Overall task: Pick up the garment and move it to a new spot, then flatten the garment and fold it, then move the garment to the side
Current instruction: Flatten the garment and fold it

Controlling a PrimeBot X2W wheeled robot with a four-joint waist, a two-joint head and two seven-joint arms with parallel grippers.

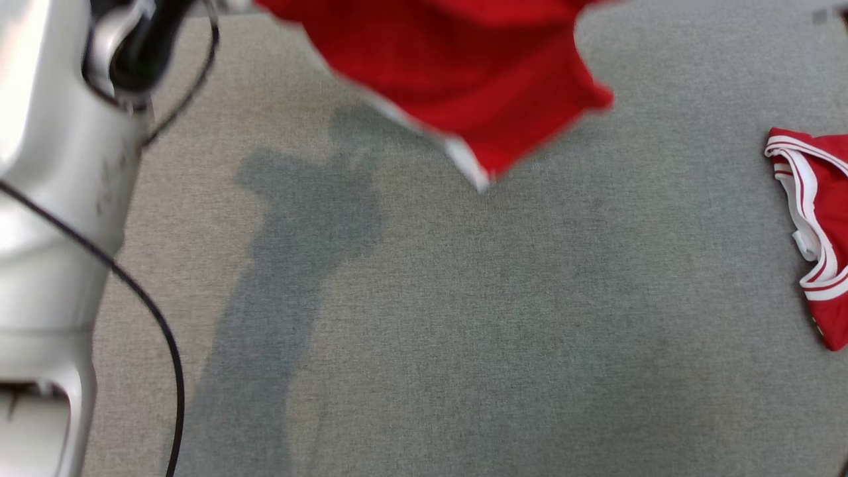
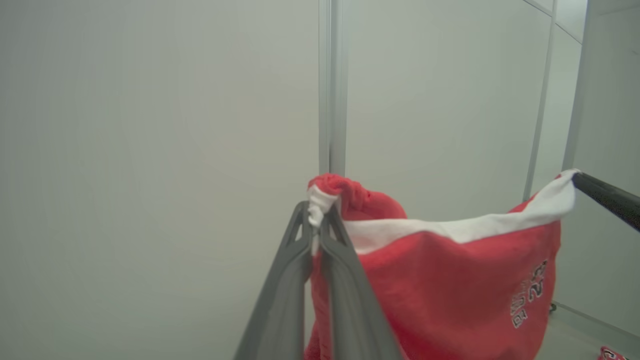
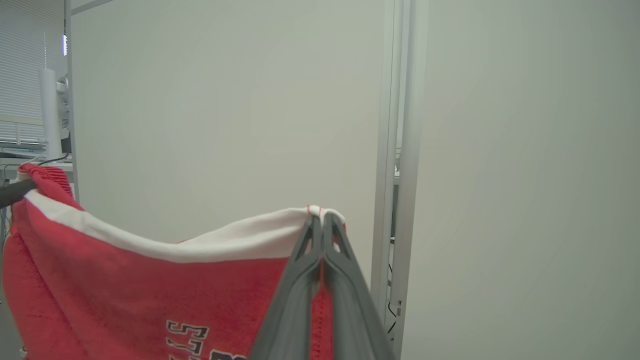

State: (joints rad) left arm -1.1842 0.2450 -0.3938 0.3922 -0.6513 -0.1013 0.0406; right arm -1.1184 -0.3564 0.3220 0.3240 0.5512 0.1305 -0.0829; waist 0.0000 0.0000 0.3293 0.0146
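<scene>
Red fabric with a white band along its top edge hangs in the air: this is the garment point(image 2: 450, 280), stretched between two robot grippers. In the left wrist view, the left gripper point(image 2: 314, 210) has its two dark fingers pressed together on a bunched corner of the white band point(image 2: 450, 230). In the right wrist view, the right gripper point(image 3: 320, 220) is pinched tight on the opposite corner. The band sags slightly between them, and printed lettering shows lower on the cloth.

In the head view, the lower part of the garment appears blurred at the top of the frame, clear of the grey fabric-covered table top point(image 1: 464, 331) beneath it.

Judging by this, the pick-up is done and the garment is mid-carry. It has not yet been laid down, and flattening, folding and moving it aside all remain.

The table top below offers a broad bare stretch in the middle. A second red garment point(image 1: 821, 218) with white trim lies at the far right edge, well apart from the hanging one. The robot's pale left arm point(image 1: 46, 199) and a black cable point(image 1: 152, 318) border the left side. Pale wall panels point(image 2: 150, 150) and a metal post point(image 2: 332, 85) stand beyond the grippers.
</scene>
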